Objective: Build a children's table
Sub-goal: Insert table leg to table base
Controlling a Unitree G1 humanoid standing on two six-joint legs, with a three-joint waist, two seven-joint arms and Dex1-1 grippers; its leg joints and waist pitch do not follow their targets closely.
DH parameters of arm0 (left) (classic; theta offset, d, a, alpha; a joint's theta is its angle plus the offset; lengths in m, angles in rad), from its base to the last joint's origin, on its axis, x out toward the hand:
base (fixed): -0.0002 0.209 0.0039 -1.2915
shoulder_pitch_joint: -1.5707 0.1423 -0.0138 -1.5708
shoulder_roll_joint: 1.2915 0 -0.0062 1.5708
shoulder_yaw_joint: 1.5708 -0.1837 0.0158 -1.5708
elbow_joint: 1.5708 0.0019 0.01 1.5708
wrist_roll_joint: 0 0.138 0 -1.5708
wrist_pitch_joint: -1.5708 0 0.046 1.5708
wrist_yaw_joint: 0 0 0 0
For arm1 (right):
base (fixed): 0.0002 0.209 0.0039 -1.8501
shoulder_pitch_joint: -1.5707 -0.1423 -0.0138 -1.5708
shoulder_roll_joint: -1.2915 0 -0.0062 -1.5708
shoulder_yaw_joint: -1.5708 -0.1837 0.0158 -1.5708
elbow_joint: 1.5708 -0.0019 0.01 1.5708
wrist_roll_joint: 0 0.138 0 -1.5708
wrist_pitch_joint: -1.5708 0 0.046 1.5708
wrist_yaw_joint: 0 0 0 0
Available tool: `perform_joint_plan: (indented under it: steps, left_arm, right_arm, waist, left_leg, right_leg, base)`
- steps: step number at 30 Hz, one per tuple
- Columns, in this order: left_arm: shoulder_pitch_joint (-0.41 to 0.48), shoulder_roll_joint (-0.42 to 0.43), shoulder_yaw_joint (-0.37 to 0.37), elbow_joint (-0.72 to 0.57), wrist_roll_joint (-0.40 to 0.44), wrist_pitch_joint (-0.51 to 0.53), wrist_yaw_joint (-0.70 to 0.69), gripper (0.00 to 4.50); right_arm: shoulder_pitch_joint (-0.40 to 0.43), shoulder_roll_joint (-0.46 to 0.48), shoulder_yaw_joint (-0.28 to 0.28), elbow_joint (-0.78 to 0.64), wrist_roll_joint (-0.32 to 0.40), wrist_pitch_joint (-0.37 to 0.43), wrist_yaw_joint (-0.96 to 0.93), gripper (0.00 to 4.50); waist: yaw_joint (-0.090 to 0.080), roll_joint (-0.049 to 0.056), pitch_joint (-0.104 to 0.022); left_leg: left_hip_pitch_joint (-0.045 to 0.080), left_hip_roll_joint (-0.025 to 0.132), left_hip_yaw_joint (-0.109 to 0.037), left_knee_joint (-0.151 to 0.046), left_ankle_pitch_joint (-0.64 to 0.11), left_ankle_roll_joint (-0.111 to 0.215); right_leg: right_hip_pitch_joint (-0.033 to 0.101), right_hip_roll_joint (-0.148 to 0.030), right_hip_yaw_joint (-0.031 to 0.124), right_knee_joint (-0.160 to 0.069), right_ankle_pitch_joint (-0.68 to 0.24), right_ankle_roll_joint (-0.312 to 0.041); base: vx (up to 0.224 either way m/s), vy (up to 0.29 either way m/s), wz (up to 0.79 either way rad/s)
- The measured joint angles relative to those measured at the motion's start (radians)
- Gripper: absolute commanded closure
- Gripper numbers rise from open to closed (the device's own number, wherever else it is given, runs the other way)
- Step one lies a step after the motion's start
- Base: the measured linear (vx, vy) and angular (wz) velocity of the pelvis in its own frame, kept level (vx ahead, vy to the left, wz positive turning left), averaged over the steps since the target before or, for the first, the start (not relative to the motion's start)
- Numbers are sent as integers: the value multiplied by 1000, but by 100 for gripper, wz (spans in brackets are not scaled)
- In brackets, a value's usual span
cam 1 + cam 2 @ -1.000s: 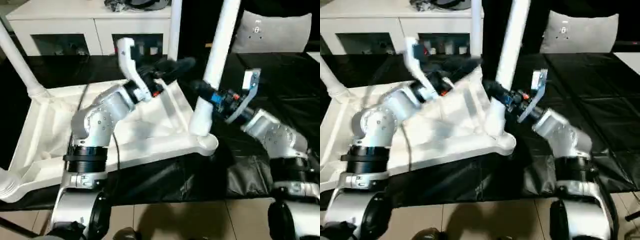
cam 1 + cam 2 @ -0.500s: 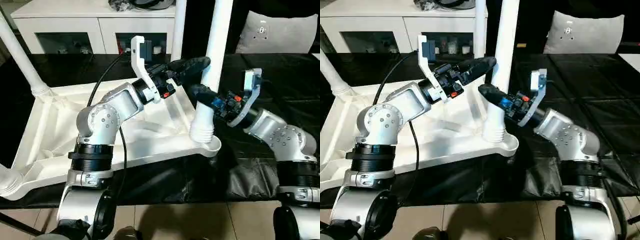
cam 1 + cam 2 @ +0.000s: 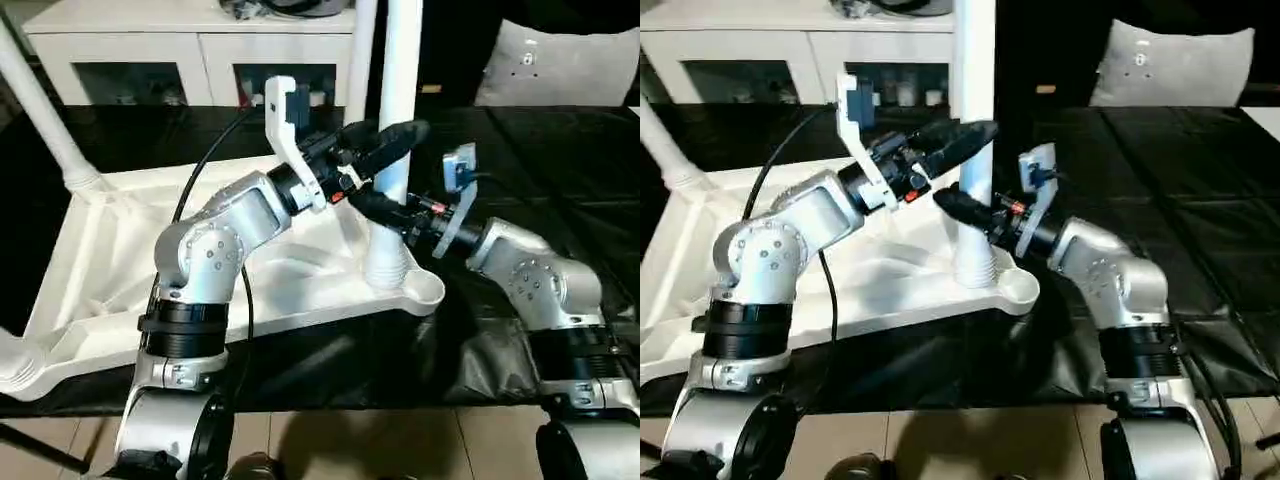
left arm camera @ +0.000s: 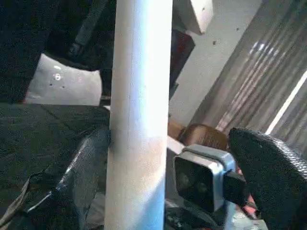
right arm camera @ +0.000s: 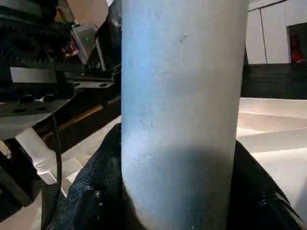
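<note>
Left eye view: we steady an upright leg (image 3: 398, 110) near the upturned tabletop's (image 3: 100, 270) near corner socket (image 3: 420, 290) on the black bench (image 3: 560, 160). Right claw (image 3: 375, 205) grips low; left claw (image 3: 390, 140) brackets it, closure unclear. Leg seems light, stiff, slippery.

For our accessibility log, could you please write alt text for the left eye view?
Both robot hands meet at an upright white leg standing in the near right corner socket of the upturned white children's table, the left hand above the right hand. The table lies on a black-covered work table, with a white cabinet behind.
</note>
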Motion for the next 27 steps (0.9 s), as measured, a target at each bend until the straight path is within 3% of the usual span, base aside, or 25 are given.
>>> perform_joint_plan:
  steps: [14,16,19,27]
  left_arm:
    - [27,-4,-60,17,108,-102,35,119]
    - [27,-2,-63,17,118,-113,37,150]
    - [27,3,-75,18,141,-125,39,155]
    - [27,3,-79,21,152,-134,41,219]
  right_arm:
    - [7,24,39,0,-44,-47,-5,264]
    - [7,24,38,0,-47,-49,-5,264]
    - [7,24,39,0,-49,-49,-4,264]
    - [7,25,40,1,-58,-62,-1,264]
  waist:
    - [-1,0,0]
    - [-1,0,0]
    - [-1,0,0]
    - [-1,0,0]
  left_leg:
    - [0,0,0,-1,0,0]
    - [0,0,0,-1,0,0]
    - [0,0,0,-1,0,0]
    - [0,0,0,-1,0,0]
  right_leg:
    - [0,0,0,-1,0,0]
    - [0,0,0,-1,1,0]
    - [0,0,0,-1,1,0]
    - [0,0,0,-1,4,-6]
  base:
    - [0,0,0]
    - [0,0,0]
    - [0,0,0]
    - [0,0,0]
